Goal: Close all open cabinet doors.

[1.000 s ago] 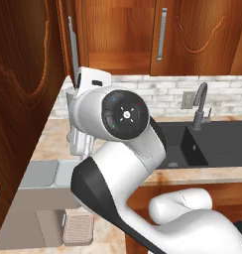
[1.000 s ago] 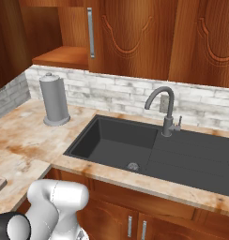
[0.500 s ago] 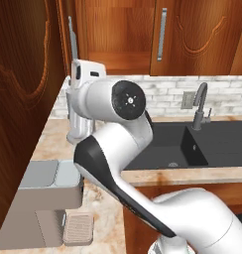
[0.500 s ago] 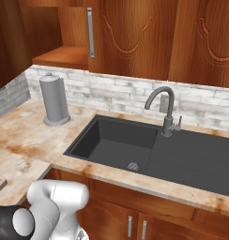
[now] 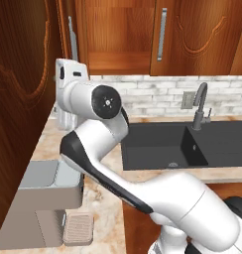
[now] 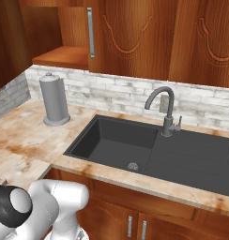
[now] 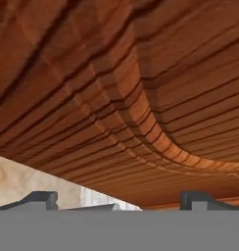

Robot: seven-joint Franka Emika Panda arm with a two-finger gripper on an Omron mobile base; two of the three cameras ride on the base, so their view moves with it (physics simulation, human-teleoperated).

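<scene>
Looking over the base cameras, I see the arm has swung further left and up than a second ago, its hand now behind the wrist by the open cabinet door (image 5: 24, 99) at far left. From the left base I count three doors: that big one swung out, a second edge-on (image 5: 68, 37), and a closed one (image 5: 202, 34). One sink (image 6: 116, 145), one faucet (image 6: 165, 110), one paper-towel roll (image 6: 54, 99). Up close, the gripper (image 7: 119, 198) sits against carved door wood, fingers spread wide, holding nothing.

both base views look forward and down, sharing the sink (image 5: 162, 146); hand view sits close against a cabinet door (image 7: 141, 88).
</scene>
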